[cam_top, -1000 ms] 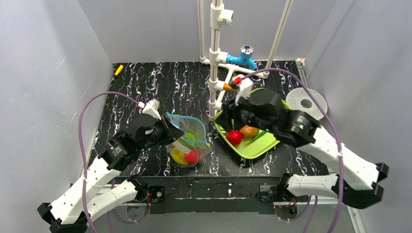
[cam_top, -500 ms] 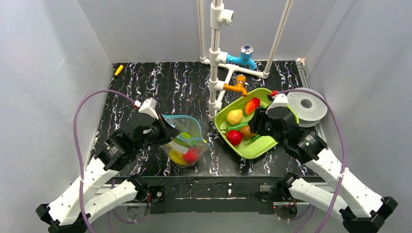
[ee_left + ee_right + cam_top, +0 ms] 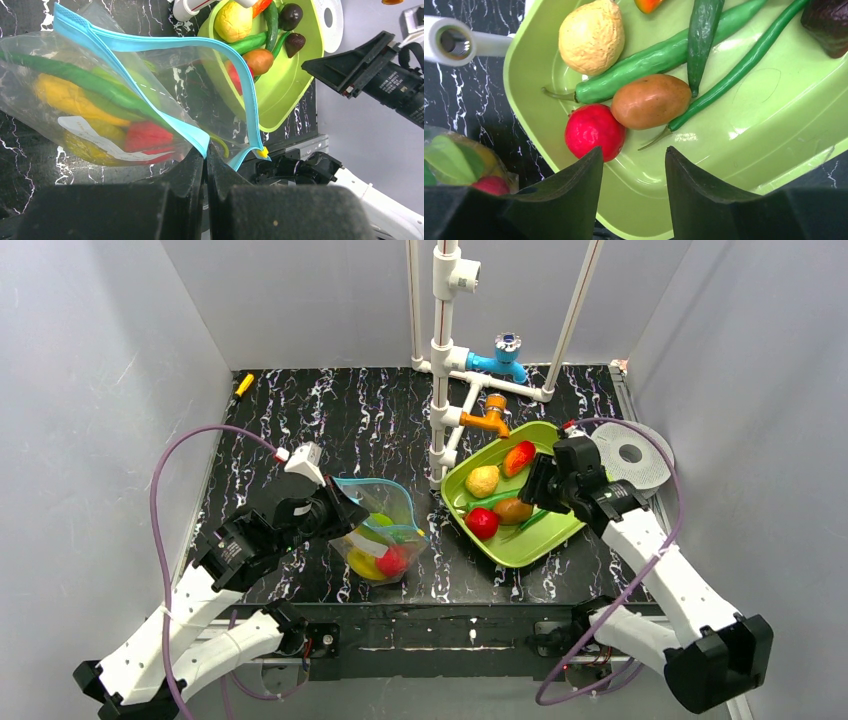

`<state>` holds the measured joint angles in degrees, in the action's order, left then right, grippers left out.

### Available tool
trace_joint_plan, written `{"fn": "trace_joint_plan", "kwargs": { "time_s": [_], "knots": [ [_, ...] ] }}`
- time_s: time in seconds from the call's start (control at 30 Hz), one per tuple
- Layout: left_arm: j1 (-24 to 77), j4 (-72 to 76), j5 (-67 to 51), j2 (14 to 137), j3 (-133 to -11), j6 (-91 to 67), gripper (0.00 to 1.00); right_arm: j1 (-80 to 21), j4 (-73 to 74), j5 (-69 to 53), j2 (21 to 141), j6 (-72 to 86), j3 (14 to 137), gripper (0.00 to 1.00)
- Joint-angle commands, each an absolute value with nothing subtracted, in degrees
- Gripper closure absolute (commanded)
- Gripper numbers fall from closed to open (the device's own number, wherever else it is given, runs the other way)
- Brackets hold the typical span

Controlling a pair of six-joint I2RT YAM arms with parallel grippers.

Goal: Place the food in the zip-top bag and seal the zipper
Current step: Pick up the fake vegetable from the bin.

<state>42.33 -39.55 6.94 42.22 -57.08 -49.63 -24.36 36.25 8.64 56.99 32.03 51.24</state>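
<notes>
Plastic zip-top bag point(image 3: 165, 70), crinkly; glossy food point(image 3: 651, 101)

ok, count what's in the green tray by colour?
In the tray:
green pods: 3
dark maroon fruits: 2
red fruit: 1
yellow fruit: 1
brown fruit: 1
orange-red piece: 1
Total: 9

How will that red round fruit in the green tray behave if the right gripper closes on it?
The red round fruit looks shiny and nearly spherical, so it may slip from the right gripper unless gripped across its middle. It probably rolls easily. It appears to sit against the brown fruit, which a nudge could shift too.
</notes>
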Motion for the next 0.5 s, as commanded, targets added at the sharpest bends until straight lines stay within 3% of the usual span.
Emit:
{"fn": "trace_joint_plan", "kwargs": {
  "time_s": [0.0,0.27,0.47],
  "knots": [
    [42.3,-40.2,7.6,41.2,-57.8,-50.1,1.0,-19.8,35.3,2.3,59.8,33.7,53.3,0.45],
    [42.4,-39.7,6.2,42.0,-58.0,-50.3,1.0,-10.7,32.0,-2.2,67.4,35.5,51.9,0.53],
    [42.3,-40.1,6.1,41.6,-57.9,-50.6,1.0,-5.5,33.5,0.5,73.2,37.3,52.5,0.45]
  ]
}}
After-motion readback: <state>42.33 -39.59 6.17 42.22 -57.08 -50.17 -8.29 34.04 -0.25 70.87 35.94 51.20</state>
